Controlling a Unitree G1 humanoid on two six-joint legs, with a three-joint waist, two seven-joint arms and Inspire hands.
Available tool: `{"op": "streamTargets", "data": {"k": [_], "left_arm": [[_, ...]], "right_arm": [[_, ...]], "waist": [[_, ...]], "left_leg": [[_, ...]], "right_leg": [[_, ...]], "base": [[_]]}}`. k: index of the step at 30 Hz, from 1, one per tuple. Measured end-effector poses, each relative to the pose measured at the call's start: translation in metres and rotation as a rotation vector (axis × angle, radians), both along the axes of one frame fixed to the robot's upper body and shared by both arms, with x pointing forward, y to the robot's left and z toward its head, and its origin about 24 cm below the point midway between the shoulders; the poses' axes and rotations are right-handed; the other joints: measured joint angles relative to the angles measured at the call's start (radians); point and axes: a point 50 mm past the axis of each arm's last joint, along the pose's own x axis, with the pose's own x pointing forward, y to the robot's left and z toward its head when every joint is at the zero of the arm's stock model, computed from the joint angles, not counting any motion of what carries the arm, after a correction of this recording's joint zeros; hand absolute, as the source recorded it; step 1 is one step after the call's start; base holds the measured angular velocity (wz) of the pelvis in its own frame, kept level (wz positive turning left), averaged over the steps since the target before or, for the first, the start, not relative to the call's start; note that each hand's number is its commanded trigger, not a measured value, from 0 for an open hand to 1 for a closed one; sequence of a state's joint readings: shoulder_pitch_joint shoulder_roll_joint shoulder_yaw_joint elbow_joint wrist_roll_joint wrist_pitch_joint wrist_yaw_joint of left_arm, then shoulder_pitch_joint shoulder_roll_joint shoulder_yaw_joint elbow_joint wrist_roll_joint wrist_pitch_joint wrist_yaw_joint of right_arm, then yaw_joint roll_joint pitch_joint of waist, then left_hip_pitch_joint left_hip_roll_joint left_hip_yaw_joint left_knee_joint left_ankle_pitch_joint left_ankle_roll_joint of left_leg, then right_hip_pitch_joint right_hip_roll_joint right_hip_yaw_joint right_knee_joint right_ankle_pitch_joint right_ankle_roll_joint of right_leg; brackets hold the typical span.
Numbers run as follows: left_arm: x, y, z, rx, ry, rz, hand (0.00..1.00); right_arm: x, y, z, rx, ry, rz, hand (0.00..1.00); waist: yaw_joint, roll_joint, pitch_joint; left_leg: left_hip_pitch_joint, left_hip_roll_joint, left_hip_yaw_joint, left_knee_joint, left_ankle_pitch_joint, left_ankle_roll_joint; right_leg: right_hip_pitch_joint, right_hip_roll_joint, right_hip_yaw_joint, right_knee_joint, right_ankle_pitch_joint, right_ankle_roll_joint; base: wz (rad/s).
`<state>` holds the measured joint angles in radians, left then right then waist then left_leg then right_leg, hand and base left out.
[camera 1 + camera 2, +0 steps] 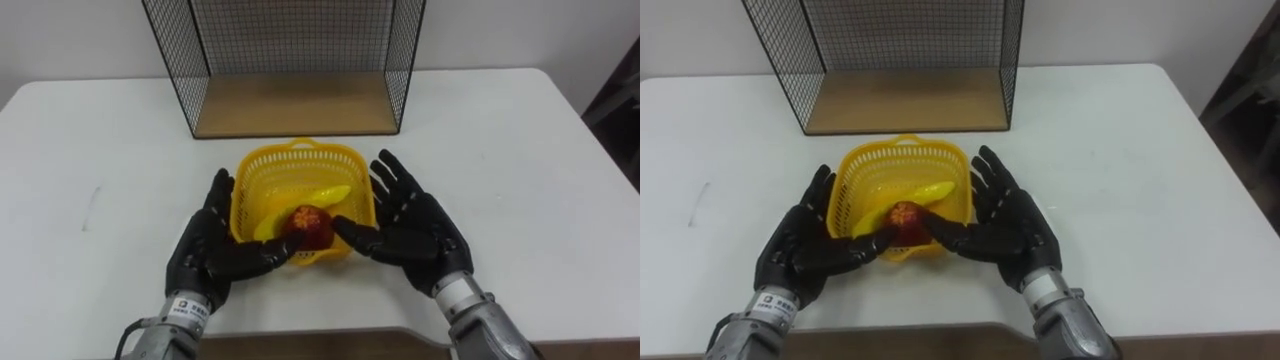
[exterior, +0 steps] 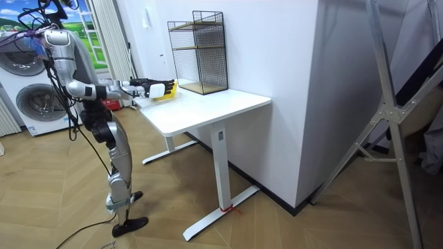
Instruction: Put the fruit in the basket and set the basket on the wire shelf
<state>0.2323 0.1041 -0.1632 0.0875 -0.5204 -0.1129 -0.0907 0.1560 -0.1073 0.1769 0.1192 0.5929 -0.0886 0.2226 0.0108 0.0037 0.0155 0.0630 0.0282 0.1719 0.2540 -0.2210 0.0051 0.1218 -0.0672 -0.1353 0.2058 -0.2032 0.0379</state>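
– Since the yellow banana [image 1: 322,194] and the red apple [image 1: 312,225] already lie inside the yellow plastic mesh basket [image 1: 268,172], why do both hands flank it?
– Probably to squeeze and lift it. The left hand [image 1: 205,250] and right hand [image 1: 418,228] press straight fingers against opposite walls, with the thumbs reaching along the near wall beside the apple.
– And the destination?
– The black wire shelf with a wooden floor [image 1: 290,105] stands just beyond the basket on the white table [image 1: 100,150], its open front facing the basket.

Head stereo above basket [image 1: 262,170]; room camera afar
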Motion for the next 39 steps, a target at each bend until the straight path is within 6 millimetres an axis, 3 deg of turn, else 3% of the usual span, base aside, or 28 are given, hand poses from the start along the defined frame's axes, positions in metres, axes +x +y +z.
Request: {"op": "streamTargets", "data": {"k": [26,32,39], "left_arm": [[0.002,-0.012,-0.003,-0.015,0.008,-0.037,0.00],[0.005,-0.013,0.000,-0.019,-0.010,-0.036,0.00],[0.007,-0.015,0.008,-0.024,-0.048,-0.043,0.00]], "right_arm": [[0.008,0.010,0.002,-0.117,-0.046,0.064,0.00],[0.011,0.012,0.004,-0.119,-0.057,0.055,0.00],[0.012,0.011,0.004,-0.121,-0.051,0.035,0.00]], "waist": [[-0.004,-0.005,0.0012],[-0.006,-0.019,0.0086],[-0.007,-0.028,0.0049]], "left_leg": [[-0.029,0.000,-0.014,0.018,0.000,0.000],[-0.037,0.001,-0.014,0.021,0.000,0.001],[-0.042,0.001,-0.014,0.021,0.000,0.001]], "right_leg": [[-0.012,0.001,-0.006,0.013,0.000,0.000],[-0.019,0.001,-0.006,0.015,0.000,0.000],[-0.024,0.000,-0.007,0.015,0.000,0.000]], "base": [[0.01],[0.00],[0.00]]}}
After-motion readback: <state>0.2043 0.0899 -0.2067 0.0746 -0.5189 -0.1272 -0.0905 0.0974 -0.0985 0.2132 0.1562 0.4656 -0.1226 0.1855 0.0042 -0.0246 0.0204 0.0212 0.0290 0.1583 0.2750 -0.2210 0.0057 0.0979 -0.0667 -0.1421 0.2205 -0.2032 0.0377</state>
